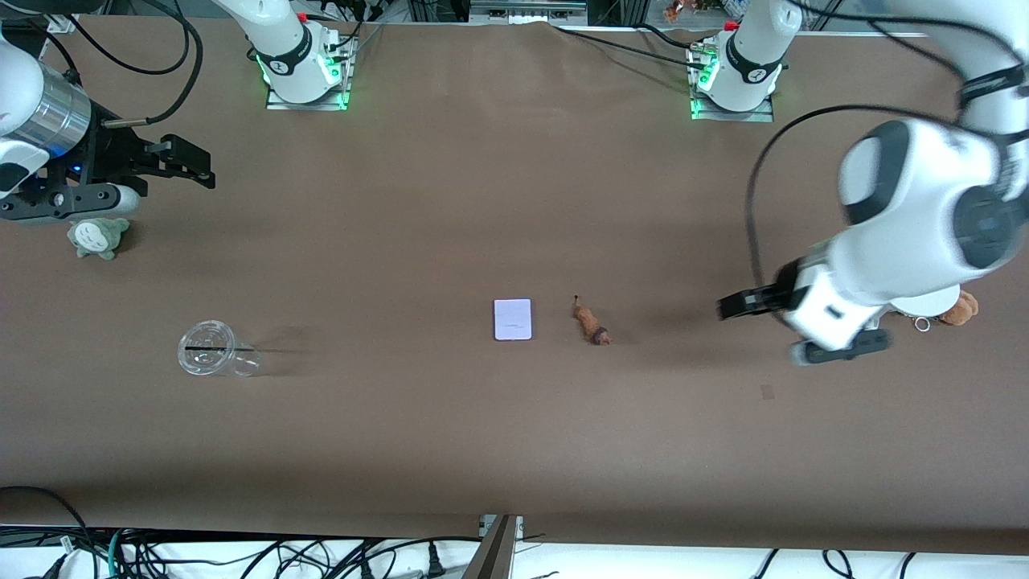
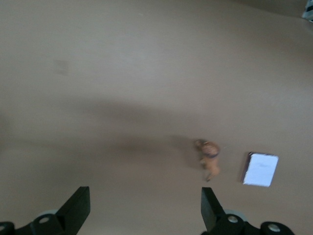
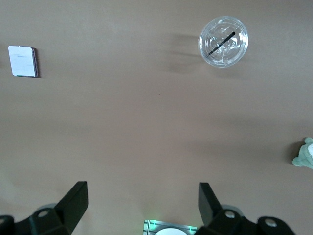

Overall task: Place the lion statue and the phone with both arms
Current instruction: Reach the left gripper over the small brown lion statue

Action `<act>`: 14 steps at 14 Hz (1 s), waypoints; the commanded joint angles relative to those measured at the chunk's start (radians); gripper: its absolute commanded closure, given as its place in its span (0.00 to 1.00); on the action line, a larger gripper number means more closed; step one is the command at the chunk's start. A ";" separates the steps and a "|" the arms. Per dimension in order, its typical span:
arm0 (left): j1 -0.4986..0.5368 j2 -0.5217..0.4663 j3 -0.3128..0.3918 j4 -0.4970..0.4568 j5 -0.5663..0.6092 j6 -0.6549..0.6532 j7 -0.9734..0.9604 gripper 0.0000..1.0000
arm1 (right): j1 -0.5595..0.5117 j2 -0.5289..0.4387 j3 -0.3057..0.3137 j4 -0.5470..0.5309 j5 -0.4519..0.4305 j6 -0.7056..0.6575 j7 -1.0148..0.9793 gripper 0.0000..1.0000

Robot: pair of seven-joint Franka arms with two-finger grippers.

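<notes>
A clear round plastic cup [image 1: 211, 349] lies nearest the front camera. Mid-table, the phone [image 1: 513, 319], a flat pale slab with rounded corners, rests just beside the lion statue [image 1: 592, 323], a slim orange-brown figurine with a darker end. Bare brown tabletop [image 1: 514, 434] surrounds both. The left gripper [image 1: 764, 326] and right gripper [image 1: 173, 173] hover empty, fingers spread.

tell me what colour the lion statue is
Orange-brown with a darker brown end; the lion statue shows best in the front view, beside the phone.
</notes>
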 commanded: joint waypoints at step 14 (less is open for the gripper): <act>-0.265 0.316 0.012 -0.036 0.252 0.399 -0.474 0.00 | -0.004 -0.002 -0.005 0.002 -0.005 -0.014 0.008 0.00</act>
